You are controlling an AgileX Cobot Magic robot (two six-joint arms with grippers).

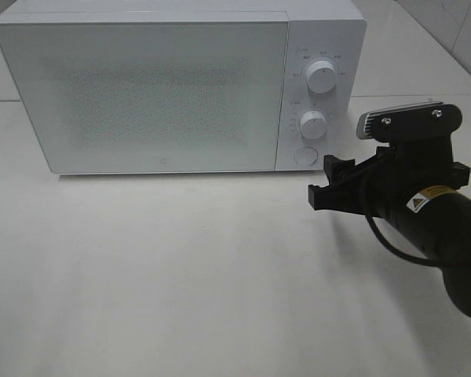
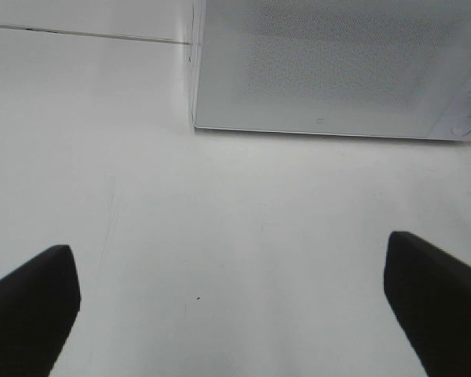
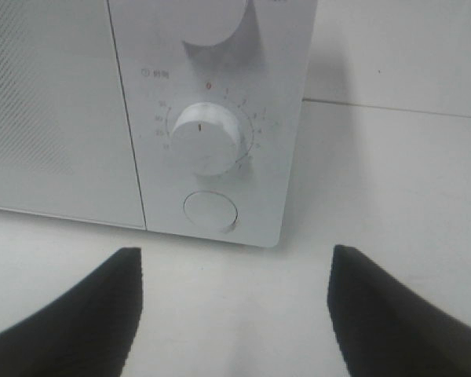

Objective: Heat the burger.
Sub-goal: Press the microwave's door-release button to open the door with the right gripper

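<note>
Two grippers were open & empty. Left gripper (image 2: 229, 263) hung over table (image 2: 220, 204) facing microwave (image 1: 141, 94), door shut; burger in no view. Right gripper (image 3: 235, 255) pointed at round button (image 3: 210, 210). Risk: off-centre push could've bumped timer knob (image 3: 206, 137) instead.

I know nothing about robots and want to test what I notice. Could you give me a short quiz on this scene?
1. True or false: the microwave has its door open.
2. Which control sits lowest on its panel? A a lever, B a round button, C a keypad.
3. Fill in: the right gripper has its jaws ___ and holds nothing.
Key: 1 false; 2 B; 3 open.
</note>
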